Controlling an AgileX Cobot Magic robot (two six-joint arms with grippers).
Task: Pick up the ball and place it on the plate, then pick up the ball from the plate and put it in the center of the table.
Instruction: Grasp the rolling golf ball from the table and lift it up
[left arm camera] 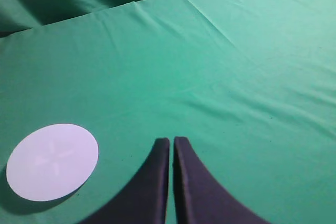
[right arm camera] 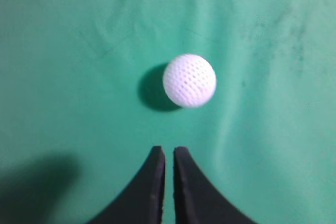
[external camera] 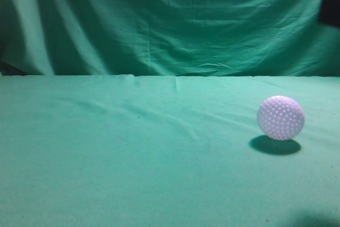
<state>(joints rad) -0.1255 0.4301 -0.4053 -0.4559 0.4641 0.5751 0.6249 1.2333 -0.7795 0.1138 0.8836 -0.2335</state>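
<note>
Ball: the white dimpled ball (external camera: 281,117) sits free on the green-covered counter (external camera: 133,174), far to the right in the exterior view, touching nothing but the cloth and casting a shadow beside it.
Plate: the round white plate (left arm camera: 52,161) shows only in the left wrist view, flat on the cloth near the left arm; it holds nothing, so the first placement looks not yet done.
Right fingers: the right gripper (right arm camera: 168,150) hangs above the ball and a little behind it, its two dark fingers (right arm camera: 154,182) pressed nearly together with only a slit between them, gripping nothing.
Left fingers: the left gripper (left arm camera: 171,141) is likewise drawn together and empty, beside the plate.
Risk, closed approach: if the right fingers go down as they are, they would likely strike the top of the ball instead of straddling it; they need to spread first.
Risk, rolling: a round ball on loose cloth will run off at a slight nudge, and an off-centre squeeze could squirt it out sideways.
Risk, wrinkles: creases in the cloth could steer the ball once it moves.
Risk, plate: the plate looks shallow, so a ball let go from any height may roll over its edge.
</note>
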